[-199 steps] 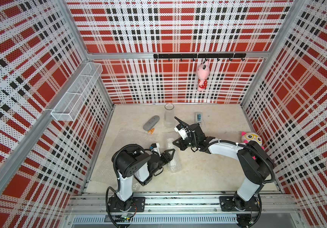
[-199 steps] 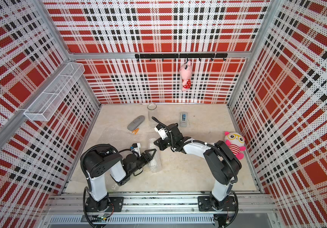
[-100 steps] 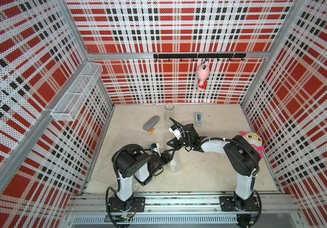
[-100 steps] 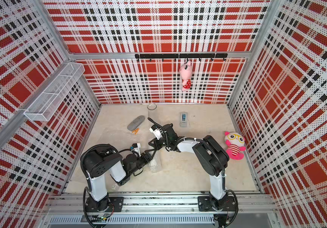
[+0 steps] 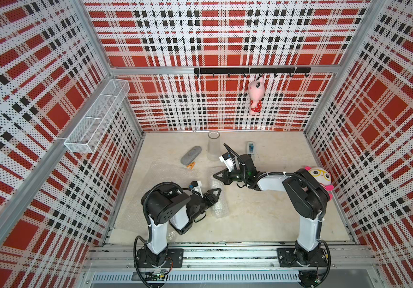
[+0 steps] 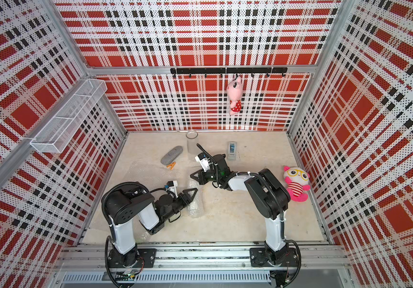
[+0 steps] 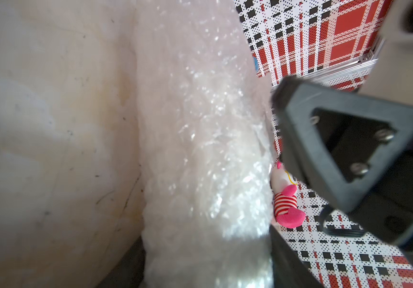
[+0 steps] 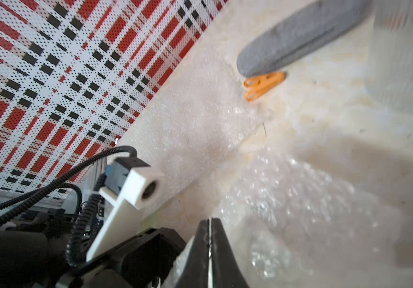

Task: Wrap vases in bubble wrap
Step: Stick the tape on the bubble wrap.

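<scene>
A clear glass vase [image 5: 212, 146] [image 6: 192, 143] stands upright at the back. On the table lies a whitish roll of bubble wrap [image 5: 219, 203] [image 6: 195, 207] [image 7: 205, 139]; what it holds is hidden. My left gripper [image 5: 217, 192] [image 7: 205, 261] is shut on the roll, one jaw on each side. My right gripper [image 5: 214, 175] [image 8: 209, 219] hovers at the roll's far end, jaws shut with only a thin pale sliver in the seam. A second bubble wrap sheet [image 5: 165, 174] [image 8: 200, 119] lies flat to the left.
A grey oblong case [image 5: 191, 155] and an orange clip [image 5: 191, 164] lie by the flat sheet. The tape dispenser [image 5: 250, 148] sits behind my right arm. A plush toy [image 5: 321, 179] leans at the right wall. A pink doll [image 5: 255, 96] hangs on the back wall.
My right gripper has shifted only slightly near the roll's far end, staying about shut. The left arm and the roll have not moved.
</scene>
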Motion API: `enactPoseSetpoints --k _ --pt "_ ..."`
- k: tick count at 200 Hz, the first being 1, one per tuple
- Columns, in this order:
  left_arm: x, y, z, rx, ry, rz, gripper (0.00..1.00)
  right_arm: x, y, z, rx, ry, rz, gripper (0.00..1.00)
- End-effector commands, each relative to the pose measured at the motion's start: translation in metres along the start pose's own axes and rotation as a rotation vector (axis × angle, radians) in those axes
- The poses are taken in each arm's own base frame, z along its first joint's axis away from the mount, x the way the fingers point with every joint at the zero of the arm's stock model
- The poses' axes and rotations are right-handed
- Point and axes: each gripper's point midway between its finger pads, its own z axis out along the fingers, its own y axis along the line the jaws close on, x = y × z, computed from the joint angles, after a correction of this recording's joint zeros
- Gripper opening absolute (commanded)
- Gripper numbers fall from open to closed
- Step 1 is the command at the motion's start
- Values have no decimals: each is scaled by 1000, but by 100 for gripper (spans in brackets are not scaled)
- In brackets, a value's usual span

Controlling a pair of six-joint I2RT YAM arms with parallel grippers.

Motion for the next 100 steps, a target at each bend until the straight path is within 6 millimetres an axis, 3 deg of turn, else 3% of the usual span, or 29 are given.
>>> enactPoseSetpoints --k 1,66,100 --pt "25 46 -8 -169 95 35 32 14 1 9 -57 6 43 8" --pt "25 46 -7 -170 94 34 32 -31 20 -22 30 -38 -90 9" --pt "25 46 -7 -169 95 35 32 -8 27 -10 -31 -25 -42 9"
